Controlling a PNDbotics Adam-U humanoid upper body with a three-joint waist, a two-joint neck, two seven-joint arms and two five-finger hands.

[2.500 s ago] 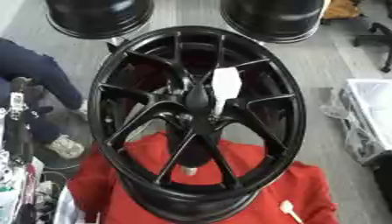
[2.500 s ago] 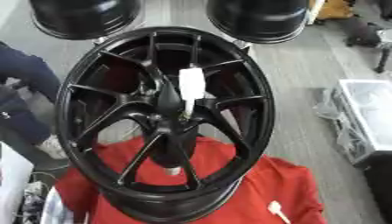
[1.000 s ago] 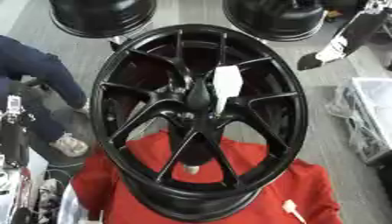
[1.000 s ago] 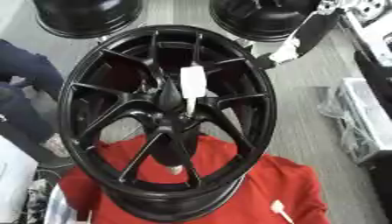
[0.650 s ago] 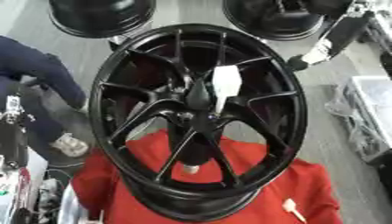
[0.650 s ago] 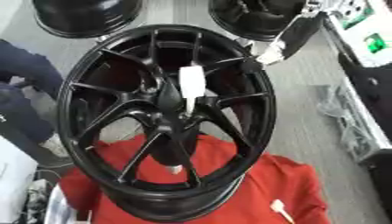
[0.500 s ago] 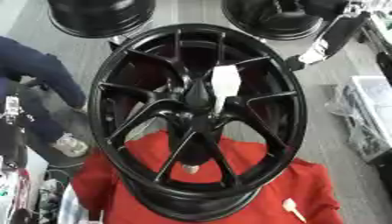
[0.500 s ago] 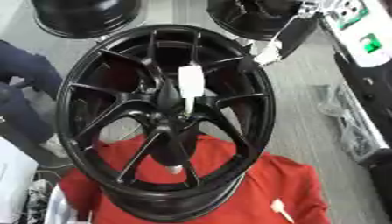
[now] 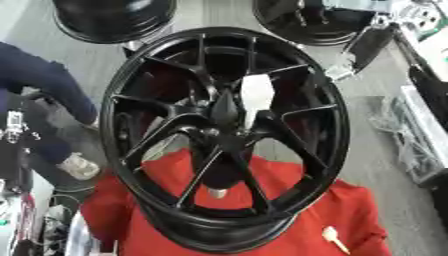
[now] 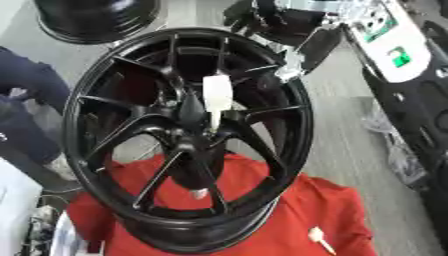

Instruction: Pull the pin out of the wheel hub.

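Standing on a red cloth (image 9: pixel 367 220), the black wheel (image 9: pixel 223 135) fills the view, a white pin (image 9: pixel 256 97) sticking out by its hub (image 9: pixel 214 132). The right hand (image 10: pixel 302 47) hangs at the wheel's upper right rim; its fingers are open. A second white pin (image 9: pixel 332 237) lies on the cloth.

The wheel hub (image 9: pixel 224 140) stands on a cloth (image 9: pixel 350 220) in the middle. The pin (image 9: pixel 255 97) sits at its centre spokes. Two more wheels (image 9: pixel 109 20) lie behind it. A small object (image 9: pixel 332 237) lies on the cloth, right front.
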